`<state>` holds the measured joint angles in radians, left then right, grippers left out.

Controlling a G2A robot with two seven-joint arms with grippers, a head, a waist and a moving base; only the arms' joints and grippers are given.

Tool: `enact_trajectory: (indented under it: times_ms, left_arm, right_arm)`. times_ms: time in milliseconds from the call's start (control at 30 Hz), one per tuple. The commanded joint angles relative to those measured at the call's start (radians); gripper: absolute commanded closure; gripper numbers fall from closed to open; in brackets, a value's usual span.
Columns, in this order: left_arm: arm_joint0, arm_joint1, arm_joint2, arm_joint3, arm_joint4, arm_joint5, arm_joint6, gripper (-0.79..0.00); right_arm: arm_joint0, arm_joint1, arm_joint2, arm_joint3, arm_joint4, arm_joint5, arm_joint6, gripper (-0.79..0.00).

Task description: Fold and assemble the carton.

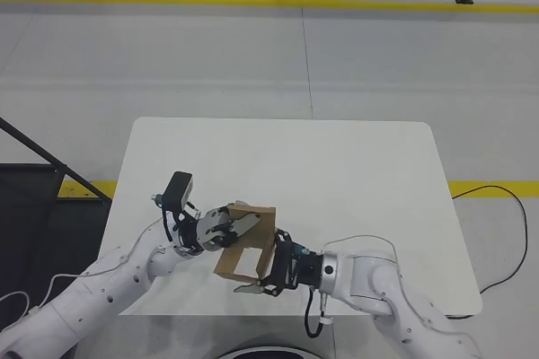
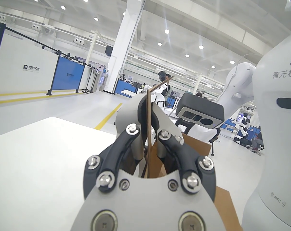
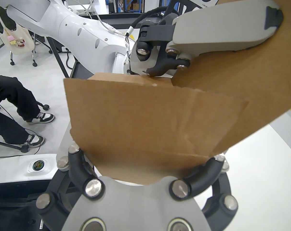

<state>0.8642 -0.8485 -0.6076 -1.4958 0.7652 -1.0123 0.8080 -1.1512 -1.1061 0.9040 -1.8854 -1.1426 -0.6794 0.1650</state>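
Note:
A brown carton point(image 1: 249, 242), partly opened into a sleeve, is held up over the near part of the white table point(image 1: 341, 161). My left gripper point(image 1: 217, 226) comes at the carton from the left. In the left wrist view this gripper point(image 2: 148, 108) is shut on a thin carton panel point(image 2: 149, 126) seen edge-on. My right gripper point(image 1: 262, 265) is at the carton's right side, open wide, with one finger under the near edge. In the right wrist view the carton point(image 3: 155, 121) hides the right fingertips, and a left finger point(image 3: 220, 29) lies on its upper flap.
Bare table surface stretches behind and to the right of the carton. The table's near edge point(image 1: 251, 314) is nearer to me than both grippers. A black stand and dark screen point(image 1: 18, 197) are beside the table's left edge.

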Motion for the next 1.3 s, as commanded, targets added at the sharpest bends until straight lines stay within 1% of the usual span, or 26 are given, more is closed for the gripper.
enact_trajectory:
  times_ms: [0,900,1133,1267]
  left_arm:
    - [-0.001,-0.001,0.001,0.000,0.001,0.000,0.000,0.000]
    - [0.002,-0.006,-0.001,0.000,0.001,0.000,0.000,0.000]
    - [0.016,-0.003,-0.016,0.004,-0.014,0.000,0.000,0.000]
    - [0.027,-0.001,-0.025,-0.007,-0.040,0.000,0.000,0.000]
  right_arm:
    - [0.000,-0.001,-0.001,0.000,-0.003,0.005,-0.002,-0.785]
    - [0.004,-0.015,-0.007,0.013,-0.015,0.001,-0.012,-0.785]
    - [-0.027,-0.005,0.037,0.003,-0.009,-0.024,-0.011,-0.785]
    - [-0.060,0.006,0.076,-0.011,-0.005,-0.061,-0.023,-0.785]
